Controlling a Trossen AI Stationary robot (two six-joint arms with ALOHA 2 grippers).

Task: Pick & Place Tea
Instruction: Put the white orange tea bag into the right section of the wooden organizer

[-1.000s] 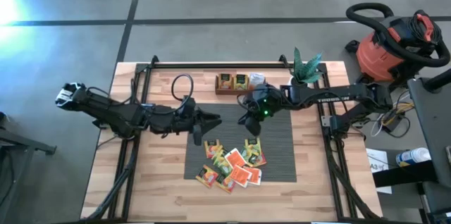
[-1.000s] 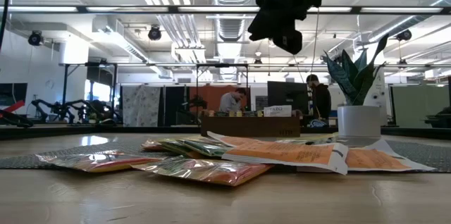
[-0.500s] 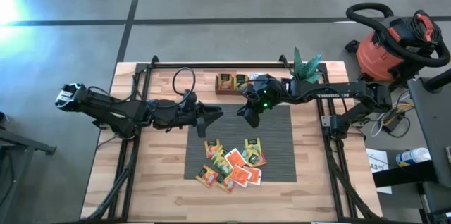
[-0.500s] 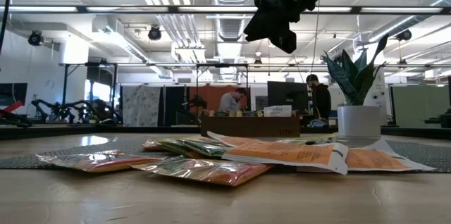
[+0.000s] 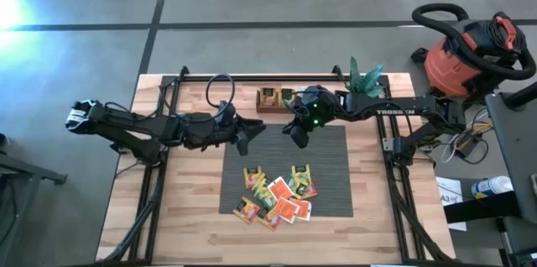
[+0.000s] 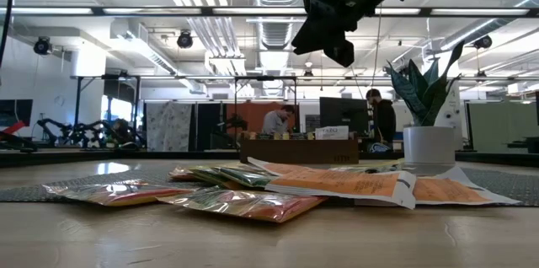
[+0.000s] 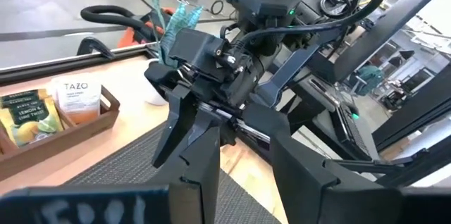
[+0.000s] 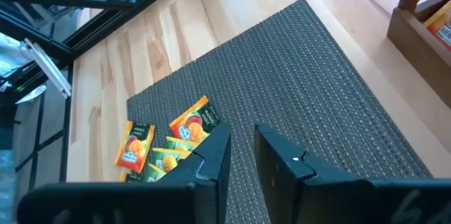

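Observation:
The tea sachets [image 5: 277, 198], orange-red, yellow and green, lie overlapping on the near part of the grey ribbed mat [image 5: 331, 166]; they also show in the low view [image 6: 253, 192] and the right wrist view [image 8: 169, 146]. My right gripper [image 5: 295, 139] [image 8: 242, 143] hangs well above the mat's far part, slanting down, its fingers a narrow gap apart with nothing between them. My left gripper [image 5: 254, 130] [image 7: 243, 129] hovers near level above the mat's far left corner, open and empty, pointing at the right gripper. The wooden tray [image 5: 267, 107] at the far edge holds a few sachets standing upright.
A potted plant [image 5: 365, 82] [image 6: 429, 133] stands at the far right of the table beside the tray. Black frame rails [image 5: 168, 91] run along the table's left, right and far sides. A red shop vacuum [image 5: 470, 49] stands off the table at the right.
Both grippers have swung a little toward the table's far edge while staying high above the mat. Neither has changed its finger gap. The sachets have not moved.

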